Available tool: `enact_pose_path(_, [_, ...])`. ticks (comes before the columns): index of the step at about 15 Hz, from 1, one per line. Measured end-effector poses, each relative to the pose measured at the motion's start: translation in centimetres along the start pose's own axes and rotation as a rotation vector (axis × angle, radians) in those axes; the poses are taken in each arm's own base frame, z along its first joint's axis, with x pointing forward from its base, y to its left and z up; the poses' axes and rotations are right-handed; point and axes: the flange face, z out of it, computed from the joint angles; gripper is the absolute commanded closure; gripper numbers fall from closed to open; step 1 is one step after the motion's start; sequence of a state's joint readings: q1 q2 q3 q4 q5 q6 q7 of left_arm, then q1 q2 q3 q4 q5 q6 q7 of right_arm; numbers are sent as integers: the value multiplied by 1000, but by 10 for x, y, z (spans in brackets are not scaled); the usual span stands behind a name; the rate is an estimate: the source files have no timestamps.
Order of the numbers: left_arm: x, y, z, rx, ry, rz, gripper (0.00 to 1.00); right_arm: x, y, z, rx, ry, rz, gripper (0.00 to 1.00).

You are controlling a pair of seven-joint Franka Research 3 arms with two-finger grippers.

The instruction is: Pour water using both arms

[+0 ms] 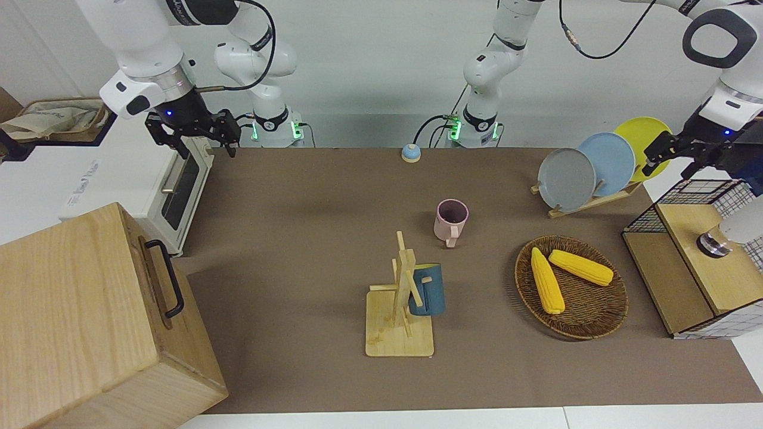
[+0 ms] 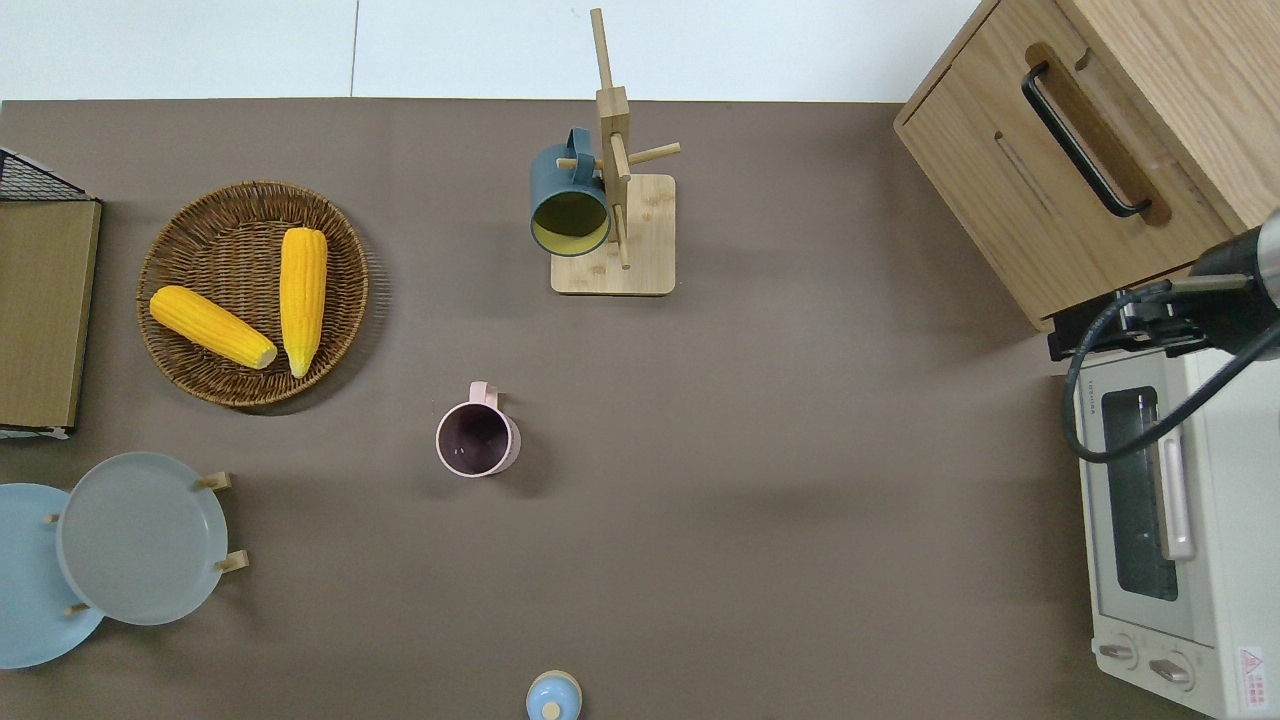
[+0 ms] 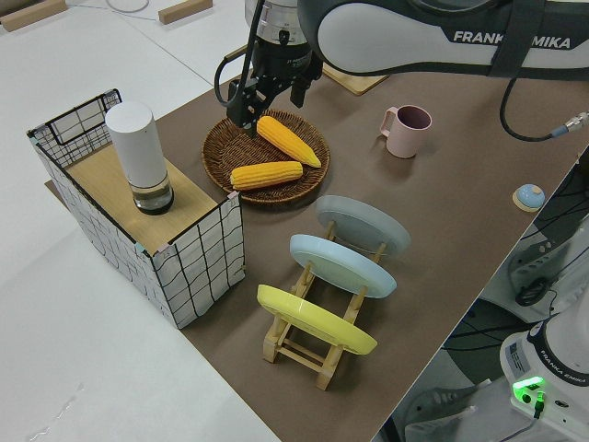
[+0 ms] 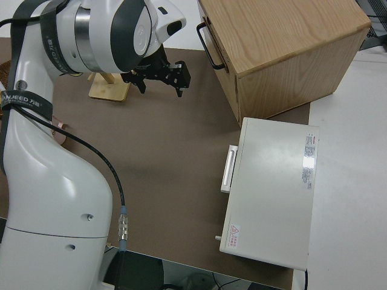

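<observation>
Fingers of both the right gripper (image 1: pixel 192 136) and left gripper (image 1: pixel 672 156) hang spread and empty. Nothing is gripped yet; pink mug (image 1: pixel 451 221) stands upright mid-tabletop (image 1: pixel 310 238), reachable by either arm.

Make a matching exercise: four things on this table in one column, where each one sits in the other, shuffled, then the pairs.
Things:
1. blue mug
2. corn cobs
3. pink mug
4. white cylinder

Places:
A. in the wicker basket
B. on the wooden top of the wire crate
C. hanging on the wooden mug rack
D. standing on the brown mat

Pairs: 1-C, 2-A, 3-D, 4-B
</observation>
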State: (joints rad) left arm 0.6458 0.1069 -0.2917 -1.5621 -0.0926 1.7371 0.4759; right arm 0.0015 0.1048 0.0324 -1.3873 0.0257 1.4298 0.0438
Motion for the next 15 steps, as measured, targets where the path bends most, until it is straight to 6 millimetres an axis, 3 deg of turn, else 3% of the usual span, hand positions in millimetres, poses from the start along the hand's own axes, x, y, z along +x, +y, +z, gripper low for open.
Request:
enact_pose_path(2, [6, 20, -2, 37, -27, 17, 2, 0, 0, 0, 0, 0, 0, 9])
enact_pose_path(7, [17, 93, -2, 74, -110, 6, 2, 0, 0, 0, 0, 0, 0, 9])
enact_pose_path(13, [25, 158, 7, 61, -172, 52, 2, 0, 0, 0, 0, 0, 0, 9])
enact_pose_path(15, [27, 171, 9, 64, -178, 42, 2, 0, 0, 0, 0, 0, 0, 9])
